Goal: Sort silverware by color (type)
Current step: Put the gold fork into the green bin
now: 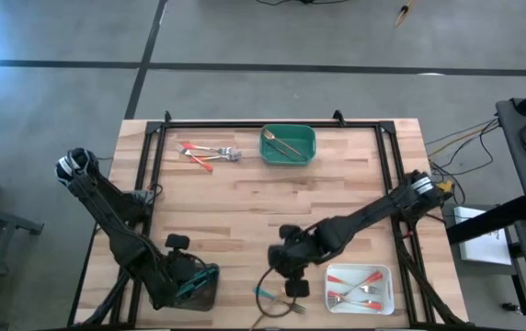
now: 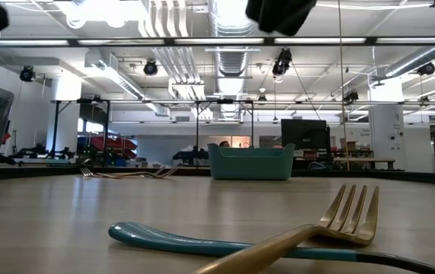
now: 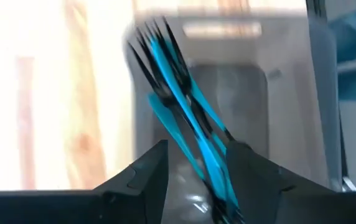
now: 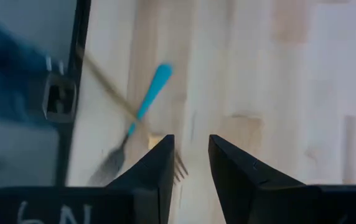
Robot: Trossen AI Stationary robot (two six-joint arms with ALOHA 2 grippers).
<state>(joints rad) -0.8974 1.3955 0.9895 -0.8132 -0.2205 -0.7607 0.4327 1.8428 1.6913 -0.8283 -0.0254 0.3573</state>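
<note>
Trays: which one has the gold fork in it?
The green tray at the table's far edge. A gold fork lies inside; the white tray holds red-handled forks instead.

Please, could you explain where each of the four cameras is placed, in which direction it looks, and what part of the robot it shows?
High: above, straight down on the wooden table; both arms, left pincer, right pincer.
Low: at table-top height, level across; dark arm part at top; crossed teal fork and gold fork close.
Left wrist: past its own fingers at teal silverware in a grey tray.
Right wrist: past its own fingers, down on the same crossed pair.
Shared: the green tray appears high and low.
</note>
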